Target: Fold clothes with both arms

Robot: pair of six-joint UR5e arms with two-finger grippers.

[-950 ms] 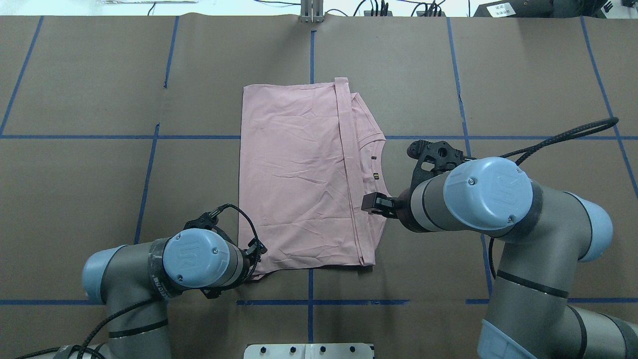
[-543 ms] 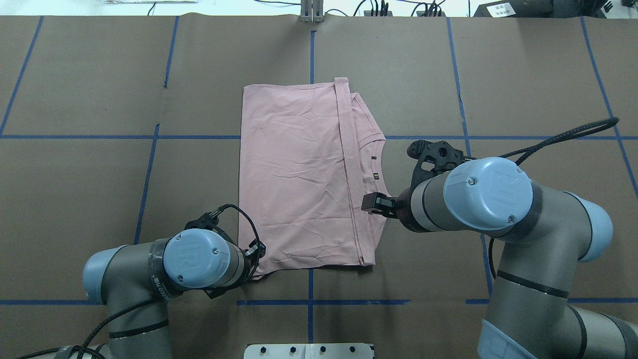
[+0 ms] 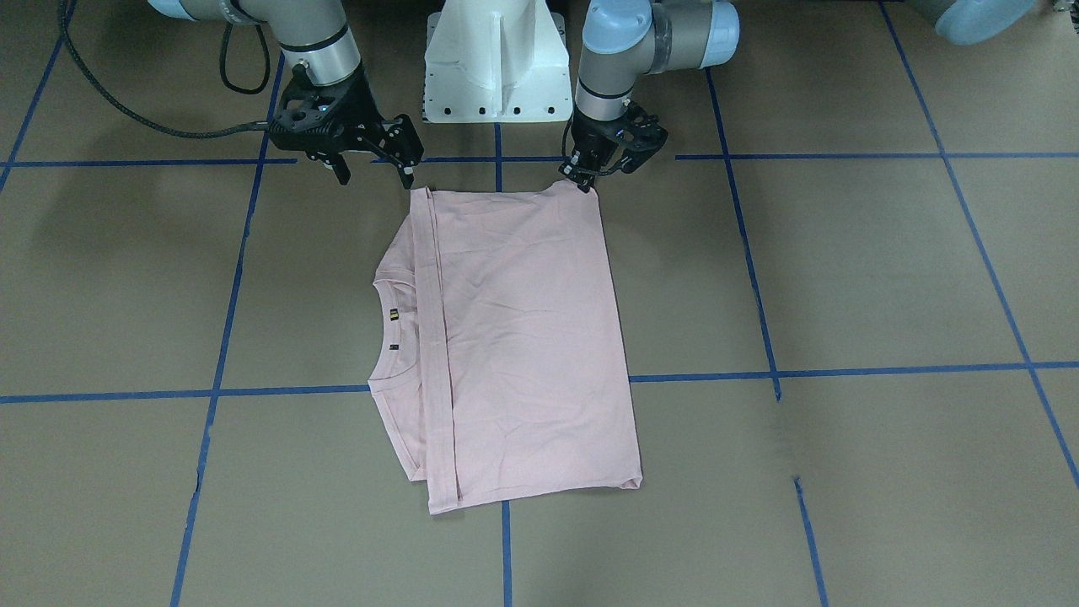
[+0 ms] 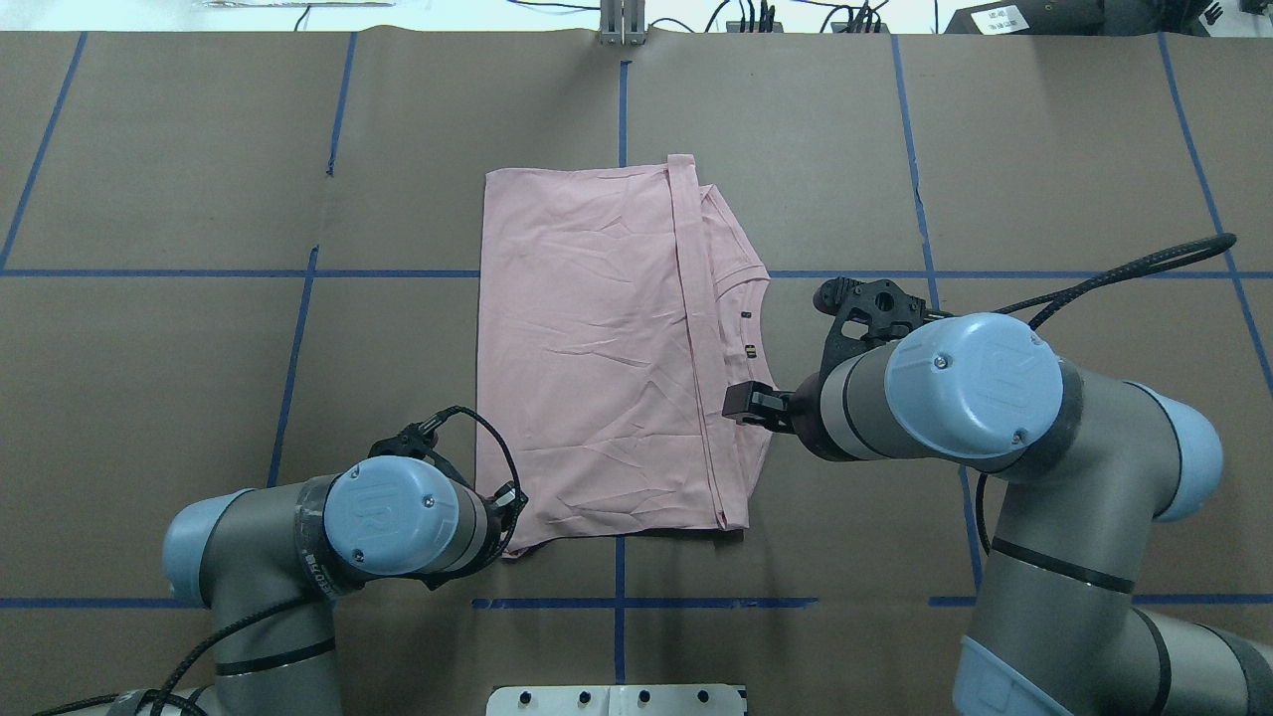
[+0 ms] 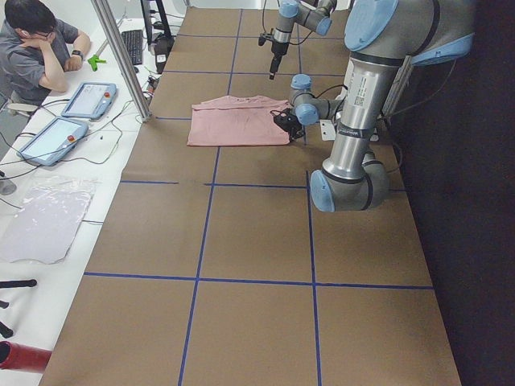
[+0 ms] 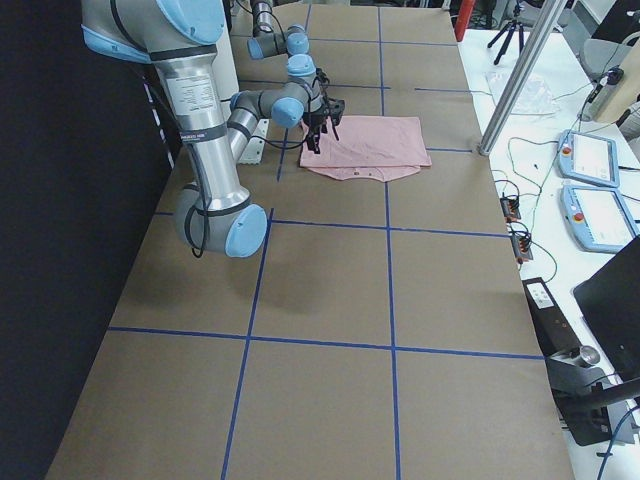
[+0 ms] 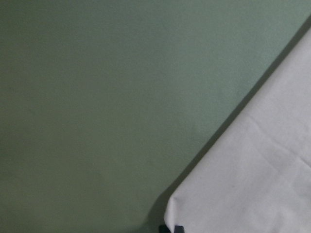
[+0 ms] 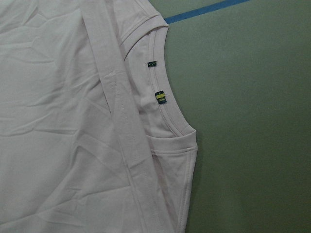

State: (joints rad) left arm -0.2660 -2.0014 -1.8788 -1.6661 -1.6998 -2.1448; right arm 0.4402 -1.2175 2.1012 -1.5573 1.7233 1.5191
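My left jaws pinch a corner of the shirt; right jaws gape, and I judge they must grip theirs before folding.

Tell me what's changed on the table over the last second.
Barely anything. The left gripper edged in slightly at the T-shirt's near corner, where its fingers now sit together. The right gripper stayed open by the collar side, and the T-shirt lay folded as before.
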